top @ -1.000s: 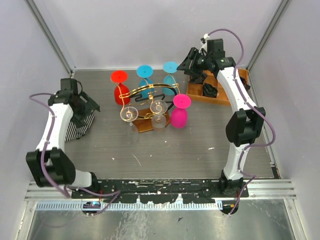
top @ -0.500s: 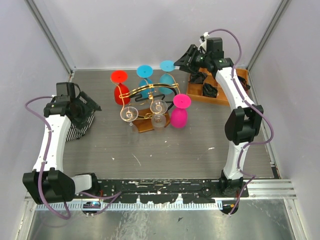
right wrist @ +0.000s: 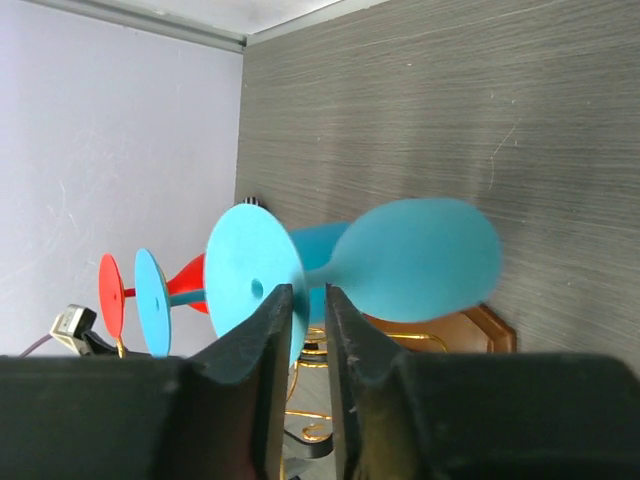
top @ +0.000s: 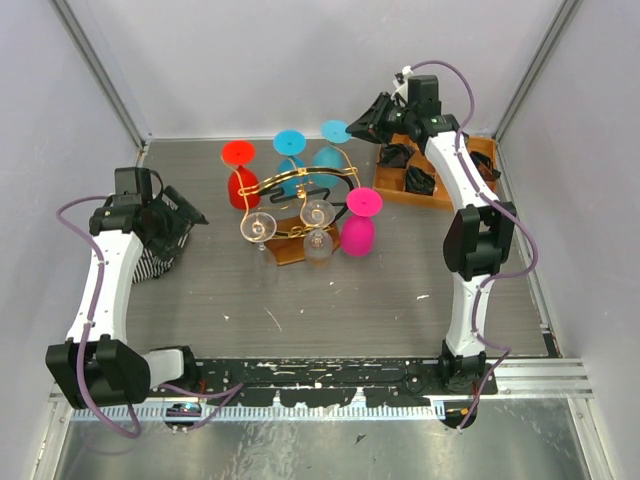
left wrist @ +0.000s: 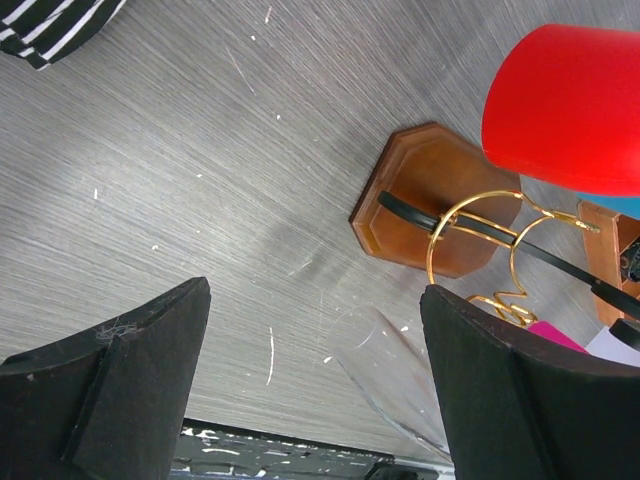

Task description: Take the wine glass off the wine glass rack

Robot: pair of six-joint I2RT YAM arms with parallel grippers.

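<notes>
The wine glass rack [top: 300,195], gold wire on a brown base [top: 290,250], stands mid-table with several glasses hanging foot-up. A light blue wine glass [top: 327,157] hangs at its back right. My right gripper [top: 352,128] is shut on the rim of its round foot [top: 336,130]. In the right wrist view the gripper [right wrist: 308,292] pinches the foot [right wrist: 245,260] beside the stem, with the bowl [right wrist: 420,258] beyond. My left gripper [top: 190,212] is open, left of the rack. In the left wrist view it [left wrist: 315,380] holds nothing, above a clear glass [left wrist: 385,365].
Red [top: 242,185], blue [top: 290,142], pink [top: 358,235] and two clear glasses [top: 258,227] also hang on the rack. A wooden tray [top: 440,185] with black items sits at the back right. A striped cloth [top: 160,250] lies under the left arm.
My right gripper has moved left to the blue glass's foot and narrowed onto it. The left arm has shifted a little, its gripper staying near the striped cloth.
</notes>
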